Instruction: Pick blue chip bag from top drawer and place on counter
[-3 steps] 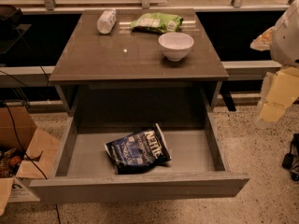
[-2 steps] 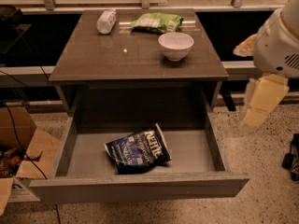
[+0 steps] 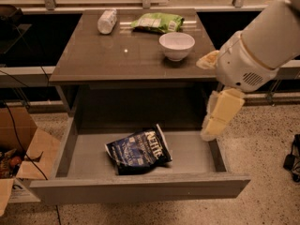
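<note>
**Pincer at the drawer's right side, bag not yet taken**

The surface (image 3: 93,55) tops a grey cabinet whose top drawer (image 3: 140,189) is pulled fully out. The robot arm (image 3: 262,46) reaches in from the right, and its pincer (image 3: 208,134) points down over the drawer's right wall. It is fully open. It is well apart from the blue chip bag (image 3: 138,151), which lies flat on the drawer floor near the front panel.

The pincer probably needs to move left, clear the wall and descend on the bag's crumpled upper edge. The cardboard box (image 3: 28,149) on the floor is out of the way. The green snack bag (image 3: 157,21), white bowl (image 3: 176,45) and toppled bottle (image 3: 107,21) fill the back of the surface, so the bare front left looks best for setting the bag down.
</note>
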Robot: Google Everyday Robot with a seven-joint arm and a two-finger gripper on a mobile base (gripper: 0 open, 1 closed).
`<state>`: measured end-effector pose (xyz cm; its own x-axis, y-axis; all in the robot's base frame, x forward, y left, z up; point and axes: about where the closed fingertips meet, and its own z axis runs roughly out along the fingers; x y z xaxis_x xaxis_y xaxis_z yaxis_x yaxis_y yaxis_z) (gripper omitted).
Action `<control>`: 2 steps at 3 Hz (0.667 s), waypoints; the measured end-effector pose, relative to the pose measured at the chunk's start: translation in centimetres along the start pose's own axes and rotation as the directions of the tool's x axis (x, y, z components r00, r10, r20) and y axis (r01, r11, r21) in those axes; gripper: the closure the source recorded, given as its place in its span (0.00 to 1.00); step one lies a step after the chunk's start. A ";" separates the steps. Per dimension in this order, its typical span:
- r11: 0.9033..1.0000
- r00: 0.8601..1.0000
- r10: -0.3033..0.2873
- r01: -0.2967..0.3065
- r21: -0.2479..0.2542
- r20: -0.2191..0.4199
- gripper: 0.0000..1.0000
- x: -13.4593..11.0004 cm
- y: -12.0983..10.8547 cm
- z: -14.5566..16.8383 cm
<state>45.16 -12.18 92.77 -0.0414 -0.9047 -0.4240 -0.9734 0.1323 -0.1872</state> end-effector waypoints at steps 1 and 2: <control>0.999 0.995 -0.025 0.028 -0.027 0.099 0.00 -1.1 -0.7 3.5; 0.999 0.994 -0.025 0.028 -0.025 0.108 0.00 -1.3 -1.0 3.9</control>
<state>47.03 -9.59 90.03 0.0074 -0.8586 -0.5126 -0.9796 0.0968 -0.1763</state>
